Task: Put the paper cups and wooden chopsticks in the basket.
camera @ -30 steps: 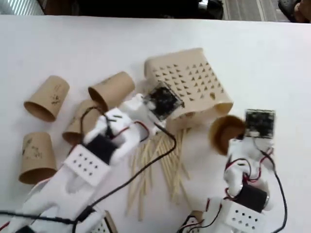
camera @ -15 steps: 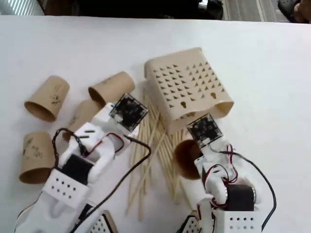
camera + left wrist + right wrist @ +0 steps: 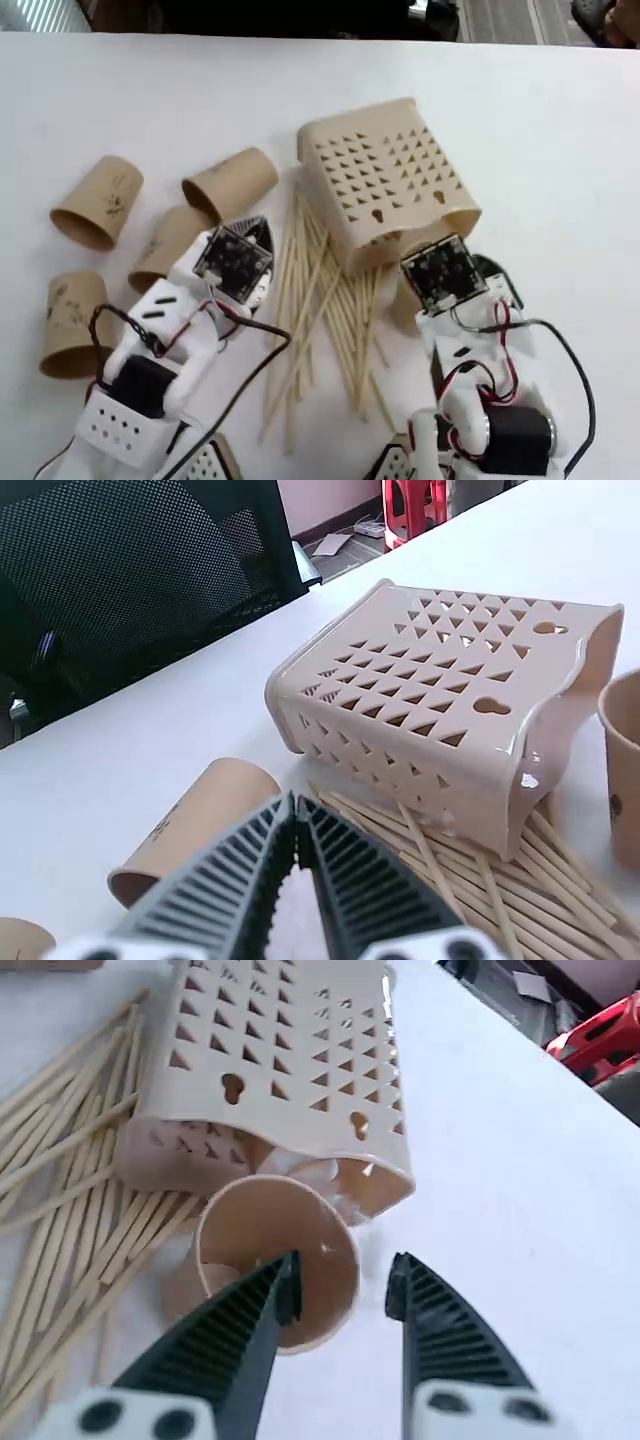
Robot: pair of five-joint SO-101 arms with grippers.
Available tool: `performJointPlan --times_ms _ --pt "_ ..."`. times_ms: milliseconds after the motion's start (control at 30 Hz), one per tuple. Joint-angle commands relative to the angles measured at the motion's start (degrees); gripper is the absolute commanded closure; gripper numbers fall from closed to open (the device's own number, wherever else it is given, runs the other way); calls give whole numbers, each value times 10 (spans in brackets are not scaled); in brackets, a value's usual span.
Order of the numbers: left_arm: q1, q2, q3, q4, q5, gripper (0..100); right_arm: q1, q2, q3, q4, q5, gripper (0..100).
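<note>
**Cups and sticks beside a tipped basket**

From above, the basket point(image 3: 385, 175) is tan with rows of little triangle holes. It lies on its side on the white table point(image 3: 560, 120), with its open mouth facing the arms. The wooden chopsticks point(image 3: 318, 300) lie in a loose pile that touches the mouth. Four brown paper cups point(image 3: 97, 200) lie on their sides to the left of the pile. A fifth cup point(image 3: 404, 303) peeks out just by the basket's mouth. Lots of bare table lies behind the basket and to its right, up to the far edge.

From the left wrist, the left gripper point(image 3: 295, 808) has its fingers pressed together and holds nothing. One of the paper cups point(image 3: 195, 825) lies close under it. The basket point(image 3: 440, 690) and sticks point(image 3: 480, 880) are near. A black chair point(image 3: 130, 570) stands past the table edge.

From the right wrist, the right gripper point(image 3: 345, 1280) has its fingers spread. One finger sits inside the fifth cup point(image 3: 255, 1225), and the other is outside its rim. The cup's mouth faces the gripper, and the cup touches the basket point(image 3: 290, 1070). Bare table spreads out beside it.
</note>
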State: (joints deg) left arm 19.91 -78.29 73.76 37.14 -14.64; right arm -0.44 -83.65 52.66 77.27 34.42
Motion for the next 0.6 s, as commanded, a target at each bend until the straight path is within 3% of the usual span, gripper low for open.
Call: performJointPlan --times_ms 0,300,567 --pt "-7 -17 -3 1 7 976 56 69 -27 -62 -5 847" --pt "-7 -18 20 -18 7 976 121 401 -127 -199 -67 823" --pt "-7 -18 28 -31 7 976 123 657 -244 -215 -72 762"
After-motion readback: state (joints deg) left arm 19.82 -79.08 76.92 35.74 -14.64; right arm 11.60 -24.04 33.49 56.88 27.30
